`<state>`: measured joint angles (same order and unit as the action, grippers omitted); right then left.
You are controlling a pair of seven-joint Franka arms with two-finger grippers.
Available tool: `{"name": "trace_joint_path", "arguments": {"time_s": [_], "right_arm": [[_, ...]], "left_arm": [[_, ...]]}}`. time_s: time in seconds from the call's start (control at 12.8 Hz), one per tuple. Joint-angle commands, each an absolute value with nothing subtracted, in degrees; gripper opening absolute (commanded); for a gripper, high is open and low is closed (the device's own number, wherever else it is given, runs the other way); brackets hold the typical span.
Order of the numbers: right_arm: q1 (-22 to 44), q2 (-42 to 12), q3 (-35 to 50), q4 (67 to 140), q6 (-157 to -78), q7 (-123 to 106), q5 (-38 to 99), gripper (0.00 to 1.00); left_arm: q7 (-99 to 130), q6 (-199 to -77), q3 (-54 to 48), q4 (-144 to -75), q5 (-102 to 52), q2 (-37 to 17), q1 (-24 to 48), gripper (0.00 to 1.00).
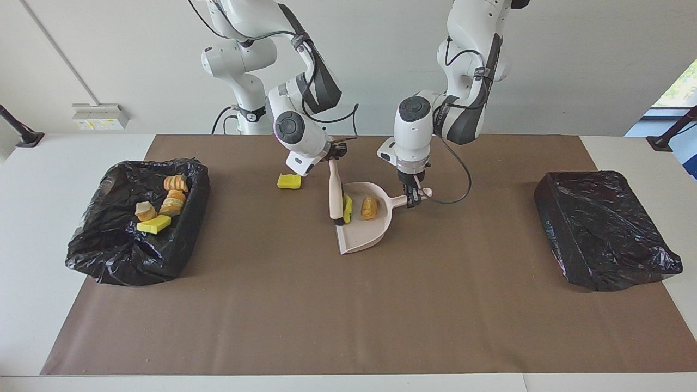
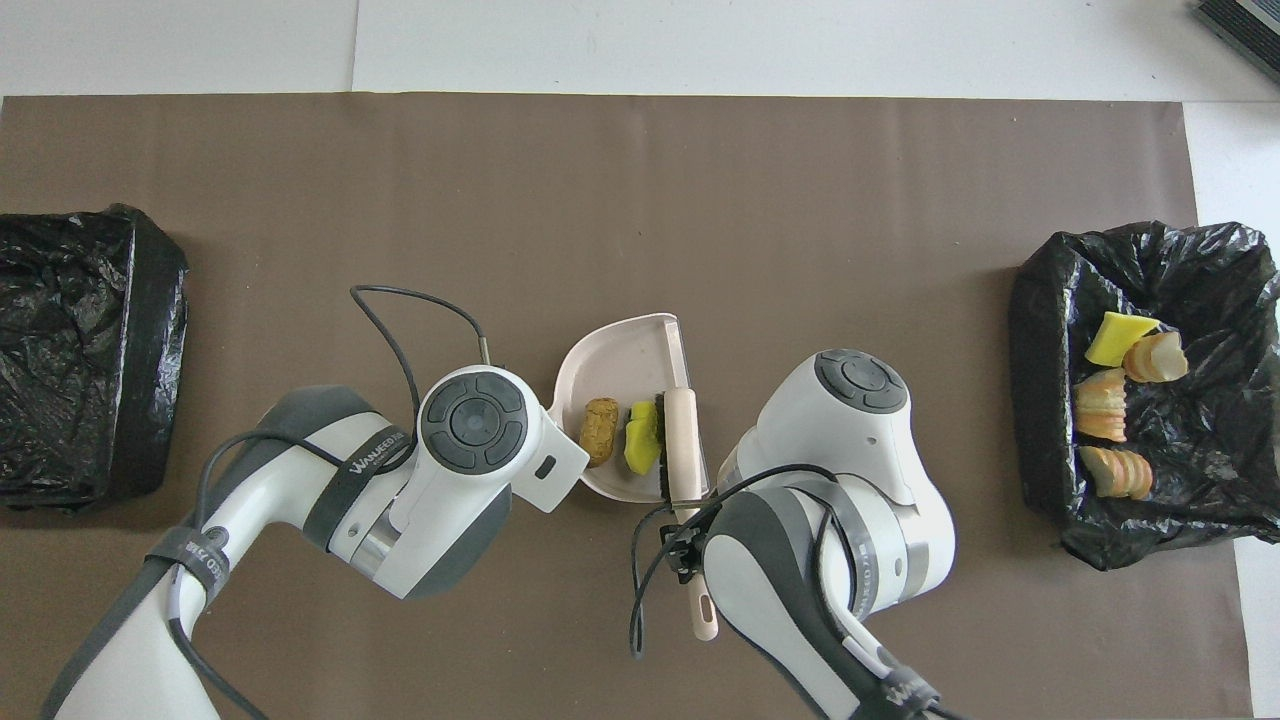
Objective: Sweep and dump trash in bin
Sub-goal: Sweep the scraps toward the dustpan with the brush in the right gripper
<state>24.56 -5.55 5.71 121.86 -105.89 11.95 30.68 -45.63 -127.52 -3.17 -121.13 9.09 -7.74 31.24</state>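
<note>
The left tool (image 1: 412, 197) is clenched on the handle of the pink dustpan (image 1: 364, 231), which lies mid-bench; from overhead that arm's wrist hides the grasp. The right tool (image 1: 332, 154) grips the brush (image 1: 335, 190), its fingers largely masked by the wrist. The bristles meet a yellow sponge bit (image 1: 347, 209) in the pan, beside a brown lump (image 1: 370, 207). Another sponge bit (image 1: 289, 181) lies on the bench nearer the robots, hidden from overhead. The bin (image 1: 98, 256) at the right arm's end holds bread slices (image 1: 175, 191) and sponge. A bag-covered bin (image 1: 604, 231) sits at the left arm's end, contents unseen.
</note>
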Motion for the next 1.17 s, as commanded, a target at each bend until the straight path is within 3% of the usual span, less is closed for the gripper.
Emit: {"name": "trace_joint_path", "arguments": {"time_s": [0.0, 0.31, 0.62, 1.09], "right_arm": [[24.62, -6.24, 5.98, 117.96, -102.59, 13.44, 32.53, 0.00], [22.68, -5.36, 5.54, 111.63, -91.61, 13.62, 23.48, 0.00], [20.13, -0.88, 5.54, 112.67, -83.94, 13.71, 21.72, 0.00], [20.21, 9.83, 5.62, 128.92, -84.81, 22.13, 9.41, 0.00]], "left_arm": [[-46.49, -128.85, -2.90, -123.75, 9.76, -5.98, 31.29, 0.00], [-46.49, -128.85, -2.90, -123.75, 9.76, -5.98, 31.29, 0.00], [-46.49, -128.67, -2.90, -123.75, 9.76, -5.98, 30.94, 0.00], [-46.50, -128.50, -2.90, -123.84, 9.76, -5.89, 30.94, 0.00]]}}
